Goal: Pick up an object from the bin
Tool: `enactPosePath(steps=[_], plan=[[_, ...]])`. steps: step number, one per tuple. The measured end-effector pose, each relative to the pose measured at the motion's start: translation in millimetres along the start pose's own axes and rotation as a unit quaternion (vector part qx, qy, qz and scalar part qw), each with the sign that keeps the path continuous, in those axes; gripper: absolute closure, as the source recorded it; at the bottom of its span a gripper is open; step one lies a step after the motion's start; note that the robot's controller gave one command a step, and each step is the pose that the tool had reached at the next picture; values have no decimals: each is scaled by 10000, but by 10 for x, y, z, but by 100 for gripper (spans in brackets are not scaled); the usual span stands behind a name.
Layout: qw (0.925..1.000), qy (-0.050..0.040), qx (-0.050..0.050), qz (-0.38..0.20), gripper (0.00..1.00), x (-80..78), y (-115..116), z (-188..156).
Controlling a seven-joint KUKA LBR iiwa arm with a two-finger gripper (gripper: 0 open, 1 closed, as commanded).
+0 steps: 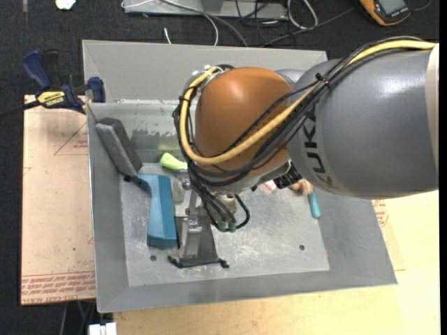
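- The grey metal bin (279, 246) fills the middle of the frame, and the arm (377, 124) comes in from the right side and covers its upper right part.
- On the wrist sits a round orange cover (237, 110), with black and yellow cables (209, 160) looped around it.
- The gripper (194, 246) hangs below this cover, low in the lower middle of the bin, close to the floor and near the front wall.
- I cannot tell if the gripper is wide or narrow, and I see nothing clearly held in it.
- The nearest thing is a long blue brush handle. It lies just to the left of the gripper, with its lower end beside it.
- The dark grey head of this brush lies slanted in the upper left of the bin, and its lower end is joined to the top of the blue handle.
- A small yellow-green piece (172, 162) lies just above the blue handle, partly under the cables.
- A thin teal stick (314, 206) lies at the right, under the edge of the arm, well apart from the gripper.
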State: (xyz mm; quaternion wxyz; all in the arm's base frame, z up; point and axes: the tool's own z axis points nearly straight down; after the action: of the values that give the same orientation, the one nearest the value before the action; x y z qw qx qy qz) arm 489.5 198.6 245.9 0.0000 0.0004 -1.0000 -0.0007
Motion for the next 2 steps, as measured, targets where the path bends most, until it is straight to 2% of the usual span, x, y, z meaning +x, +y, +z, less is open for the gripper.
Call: enactPosePath(steps=[1, 2], plan=[[9990, -11, -7, 438, 0, -66, -316, 560], [9987, -51, -26, 497, 0, -183, -602, 1297]])
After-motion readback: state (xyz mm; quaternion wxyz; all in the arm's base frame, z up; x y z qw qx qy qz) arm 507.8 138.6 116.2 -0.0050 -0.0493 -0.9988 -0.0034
